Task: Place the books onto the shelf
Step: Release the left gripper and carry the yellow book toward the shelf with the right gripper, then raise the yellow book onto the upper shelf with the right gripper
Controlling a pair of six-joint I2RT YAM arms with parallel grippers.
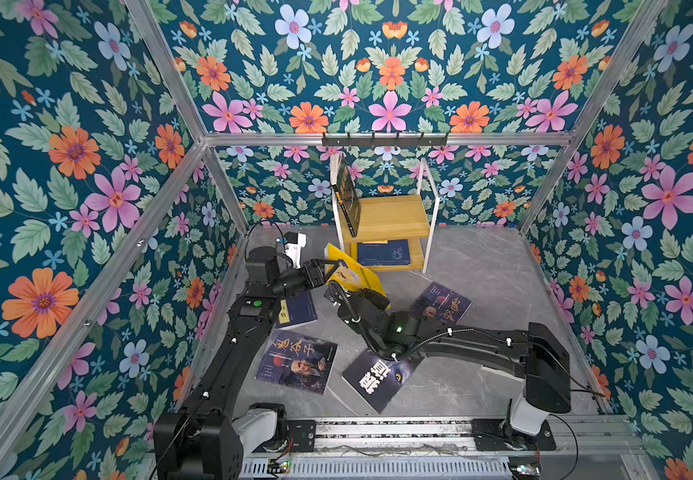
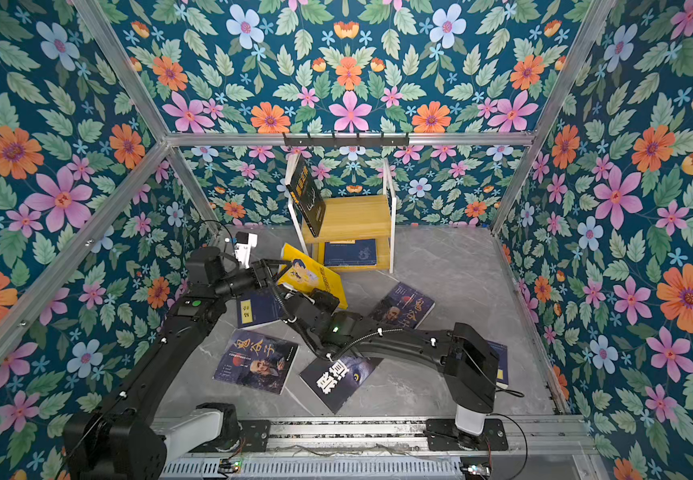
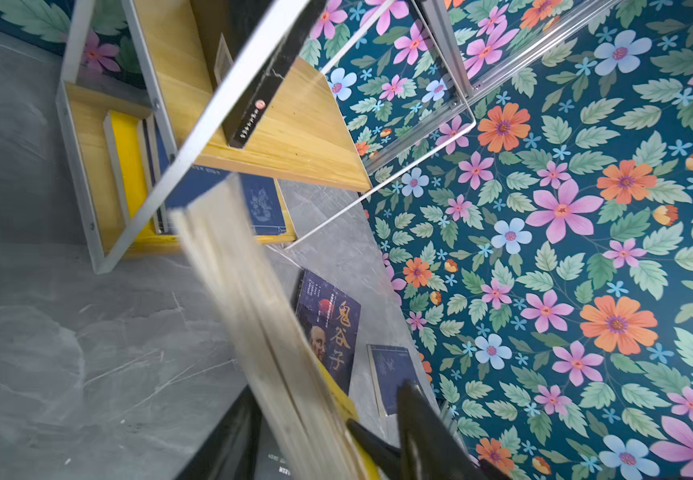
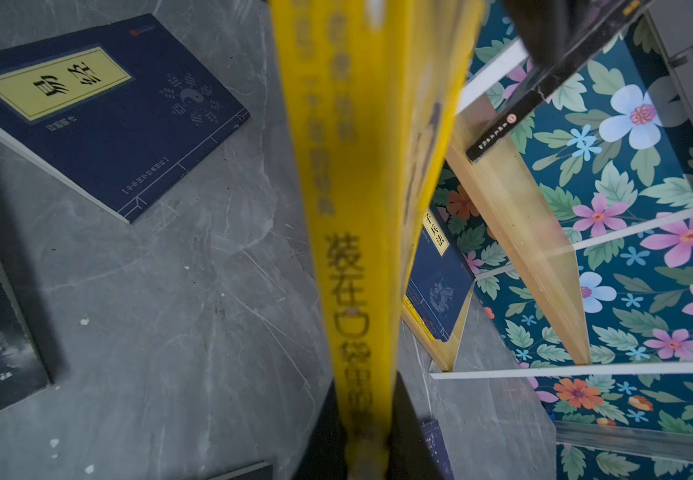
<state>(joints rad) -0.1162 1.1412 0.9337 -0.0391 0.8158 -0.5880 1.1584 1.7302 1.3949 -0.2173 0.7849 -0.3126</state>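
As the right gripper (image 4: 363, 419) clamps the yellow book (image 1: 362, 271), a handover seems in hand.
Left gripper (image 1: 335, 263) stands part-open around it; next, lift toward the shelf (image 1: 392, 216).

**Three books at the shelf, five flat on the floor**

The shelf (image 1: 394, 216), two light wooden boards in a thin white frame, stands at the back. A black book (image 1: 347, 195) leans upright on its upper board against the left side of the frame. A navy book (image 1: 383, 252) lies flat on the lower board, atop at least one other.

Just before the shelf's left front leg, the yellow cartoon book (image 1: 357, 274) hangs tilted, clear of the floor (image 1: 482, 270).

Lying face up are a labelled navy book (image 1: 297, 311), a nearer portrait book (image 1: 297, 363), a farther portrait book (image 1: 440, 305) and a dark book (image 1: 378, 376) with big white characters. A last navy book (image 2: 501, 365) shows only an edge at the right.
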